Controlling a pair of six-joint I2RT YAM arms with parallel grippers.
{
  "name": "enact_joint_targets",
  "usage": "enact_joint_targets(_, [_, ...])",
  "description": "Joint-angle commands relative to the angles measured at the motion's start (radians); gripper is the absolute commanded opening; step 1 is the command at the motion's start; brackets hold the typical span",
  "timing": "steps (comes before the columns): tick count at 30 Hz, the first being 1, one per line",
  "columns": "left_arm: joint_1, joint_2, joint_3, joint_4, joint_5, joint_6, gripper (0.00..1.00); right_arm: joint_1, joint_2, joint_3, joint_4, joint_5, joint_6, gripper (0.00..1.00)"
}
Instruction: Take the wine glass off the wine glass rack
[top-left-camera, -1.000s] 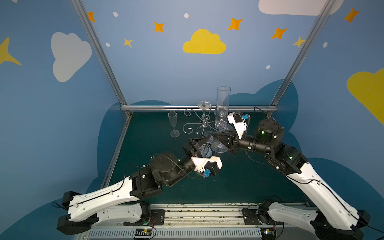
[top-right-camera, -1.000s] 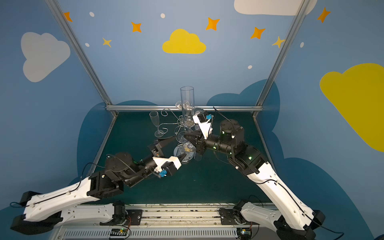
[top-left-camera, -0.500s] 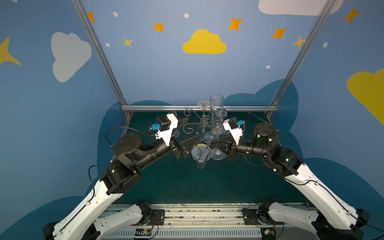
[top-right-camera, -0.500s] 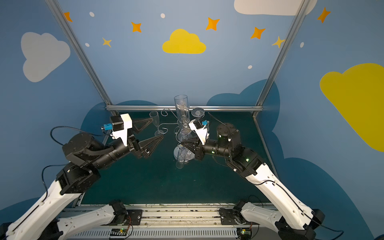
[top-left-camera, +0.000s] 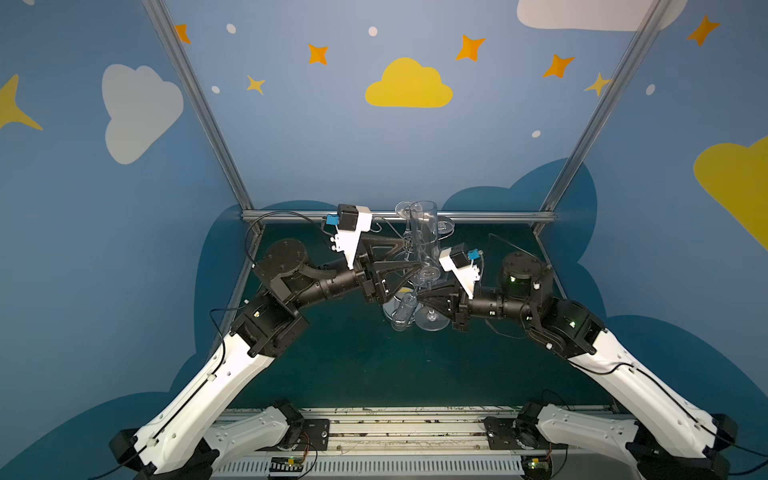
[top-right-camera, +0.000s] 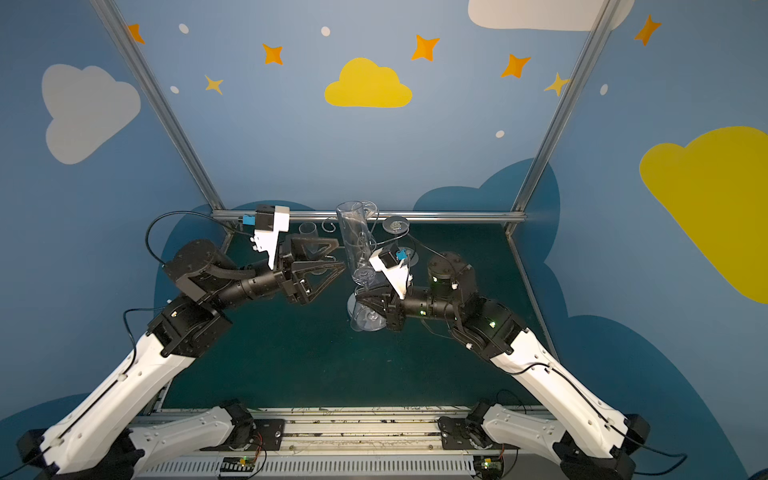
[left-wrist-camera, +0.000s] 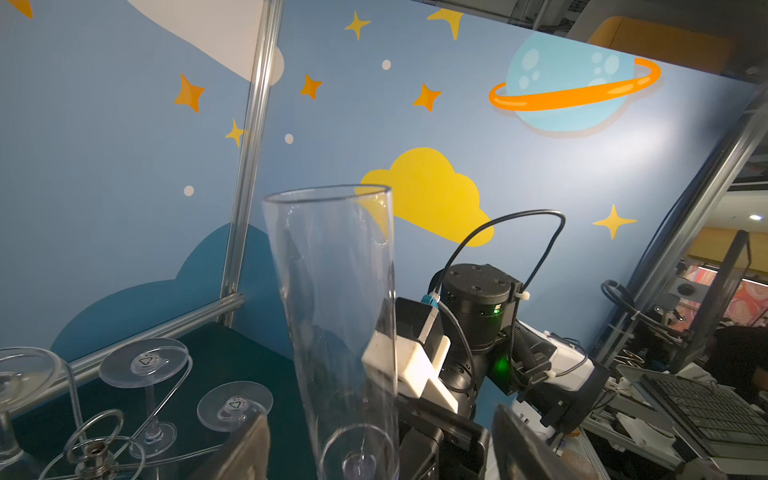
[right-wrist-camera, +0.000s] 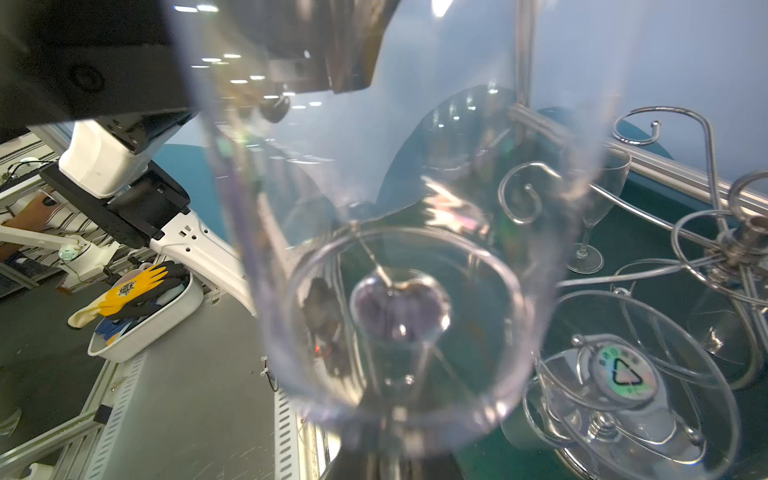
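The wine glass (top-left-camera: 423, 239) (top-right-camera: 353, 239) is a tall clear flute. It stands upright in the air, off the wire arms of the wine glass rack (top-left-camera: 392, 309) (right-wrist-camera: 727, 245). My right gripper (top-left-camera: 422, 291) (top-right-camera: 368, 297) (right-wrist-camera: 390, 465) is shut on its stem just under the bowl. My left gripper (top-left-camera: 411, 257) (top-right-camera: 340, 254) (left-wrist-camera: 382, 457) is open. In the left wrist view the glass (left-wrist-camera: 345, 332) rises between its two fingers (left-wrist-camera: 245, 449) without touching either. The bowl (right-wrist-camera: 399, 316) fills the right wrist view.
Other clear glasses hang upside down on the chrome rack (left-wrist-camera: 95, 453), feet up (left-wrist-camera: 143, 361) (left-wrist-camera: 235, 405) (right-wrist-camera: 623, 374). Another flute (top-right-camera: 307, 228) (right-wrist-camera: 598, 216) stands on the green mat at the back left. The two grippers are close together beside the rack, near the back rail (top-left-camera: 498, 216).
My left arm has moved right, bringing its open fingers around the glass. My right gripper has carried the glass slightly left.
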Motion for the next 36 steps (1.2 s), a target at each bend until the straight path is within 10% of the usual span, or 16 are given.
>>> enact_joint_targets(1, [0.008, 0.006, 0.013, 0.061, 0.049, -0.056, 0.82, 0.014, -0.02, -0.013, 0.028, -0.006, 0.0, 0.0])
enact_joint_targets(21, [0.009, 0.038, -0.021, 0.061, 0.041, -0.031, 0.72, 0.124, 0.015, -0.074, 0.105, 0.039, 0.039, 0.0])
enact_joint_targets(36, [0.008, 0.02, -0.088, 0.139, 0.006, -0.076, 0.39, 0.156, 0.038, -0.084, 0.12, 0.088, 0.035, 0.0])
